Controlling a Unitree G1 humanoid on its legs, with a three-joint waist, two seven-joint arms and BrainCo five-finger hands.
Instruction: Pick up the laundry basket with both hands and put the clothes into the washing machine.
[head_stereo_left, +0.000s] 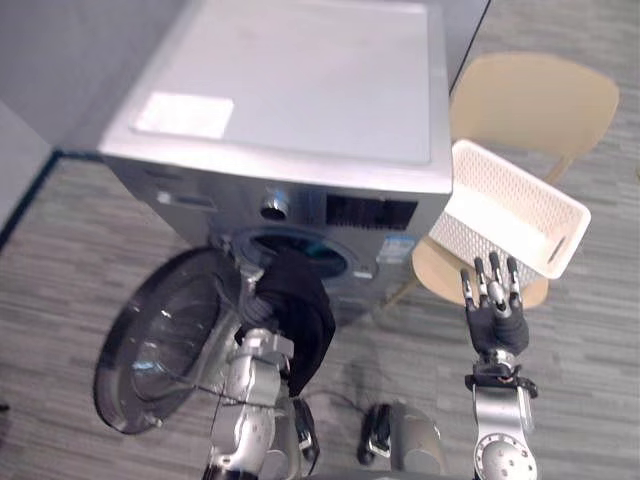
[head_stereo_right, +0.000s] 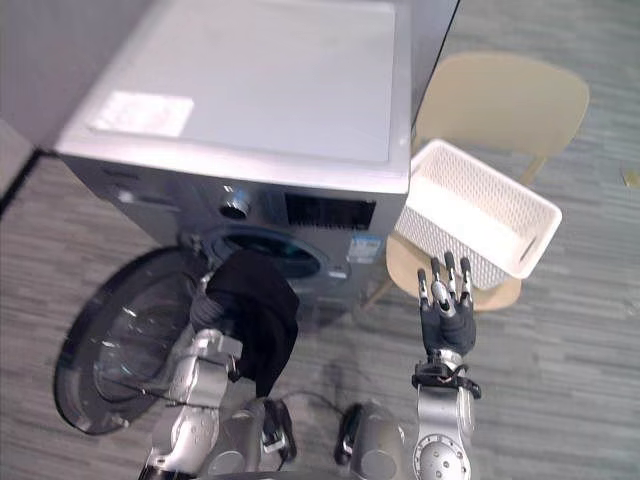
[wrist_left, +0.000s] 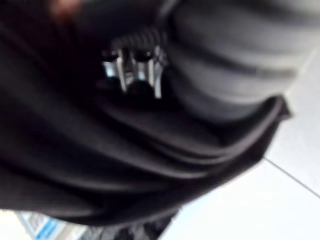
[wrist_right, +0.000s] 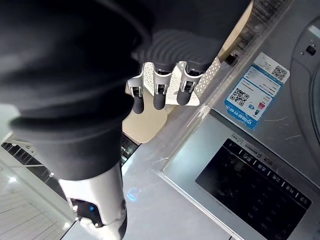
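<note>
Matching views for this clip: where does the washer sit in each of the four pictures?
Left eye view: washer in the upper middle, its door open at lower left.
Right eye view: washer in the upper left and middle.
Left wrist view: a sliver of its front past the black cloth.
Right wrist view: its silver front with the dark panel.
Shared landmark: the blue label on its front.

Washing machine (head_stereo_left: 300, 90): smooth silver-grey casing, satin metal look, dark glossy panel on the front. Door (head_stereo_left: 160, 345): glossy clear glass in a dark rim. Black cloth (head_stereo_left: 305, 310): soft matt fabric, folded. Laundry basket (head_stereo_left: 520, 205): white perforated plastic, matt. Chair (head_stereo_left: 535, 100): pale smooth wood. Floor (head_stereo_left: 590, 330): grey matt wood-grain planks.
</note>
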